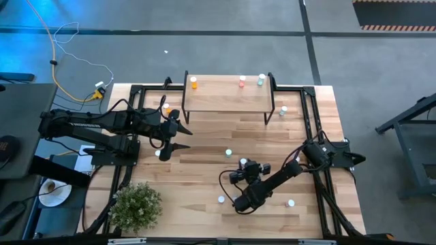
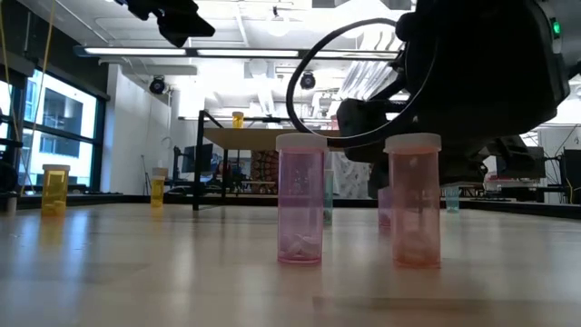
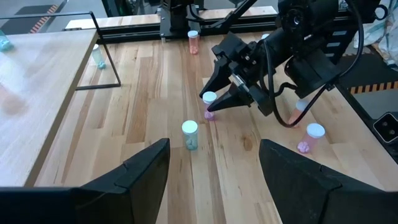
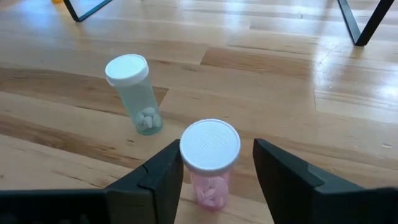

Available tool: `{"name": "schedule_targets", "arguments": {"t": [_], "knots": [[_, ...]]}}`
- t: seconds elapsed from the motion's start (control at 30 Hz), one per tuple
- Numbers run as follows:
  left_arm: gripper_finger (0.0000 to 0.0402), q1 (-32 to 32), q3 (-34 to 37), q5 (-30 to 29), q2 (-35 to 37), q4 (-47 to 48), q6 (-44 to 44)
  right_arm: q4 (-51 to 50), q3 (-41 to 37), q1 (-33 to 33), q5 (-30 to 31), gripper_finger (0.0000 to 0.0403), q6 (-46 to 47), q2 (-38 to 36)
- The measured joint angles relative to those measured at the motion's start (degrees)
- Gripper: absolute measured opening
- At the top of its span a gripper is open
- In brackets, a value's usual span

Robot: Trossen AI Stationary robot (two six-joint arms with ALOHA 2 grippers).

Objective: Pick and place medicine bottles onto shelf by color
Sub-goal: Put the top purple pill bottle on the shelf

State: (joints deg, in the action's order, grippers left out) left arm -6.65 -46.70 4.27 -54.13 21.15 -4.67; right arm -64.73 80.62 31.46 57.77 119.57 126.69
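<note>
My right gripper (image 1: pixel 244 165) is open near the middle of the table, low over a pink medicine bottle (image 4: pixel 209 186) with a white cap. The bottle stands upright on the table between its two fingers (image 4: pixel 163 171). A pale green bottle (image 4: pixel 137 93) stands on the table just beyond it. The shelf (image 1: pixel 228 101) stands at the table's far edge and carries an orange bottle (image 1: pixel 193 82), a red one (image 1: pixel 242 82) and a green one (image 1: pixel 261 80). My left gripper (image 1: pixel 174 136) hangs open above the table's left part, holding nothing. My right gripper comes at the pink bottle slanting down, one finger on each side of its white cap (image 4: pixel 210 144). One finger (image 4: pixel 168 165) lies right beside the cap's edge, and I cannot tell whether it touches. The other finger stands clear of it.
More bottles stand scattered on the table: two near the front edge (image 1: pixel 221 199) (image 1: pixel 291 202), a green one beside the shelf's right leg (image 1: pixel 283 109), orange ones at the left (image 2: pixel 54 189) (image 2: pixel 157 189). A potted plant (image 1: pixel 135 204) fills the front left corner.
</note>
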Motion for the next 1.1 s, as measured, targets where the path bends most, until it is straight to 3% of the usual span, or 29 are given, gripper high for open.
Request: {"name": "schedule_targets", "arguments": {"t": [0.5, 1.1], "knots": [[0.0236, 0.0, 0.0, 0.0, 0.0, 0.0, 0.09, -0.18, 0.0, 0.02, -0.63, 0.0091, -0.02, 0.0], [0.0236, 0.0, 0.0, 0.02, -0.02, 0.04, 0.12, -2.87, 0.0, 1.21, 0.59, 0.0086, -0.33, -4.8]]}}
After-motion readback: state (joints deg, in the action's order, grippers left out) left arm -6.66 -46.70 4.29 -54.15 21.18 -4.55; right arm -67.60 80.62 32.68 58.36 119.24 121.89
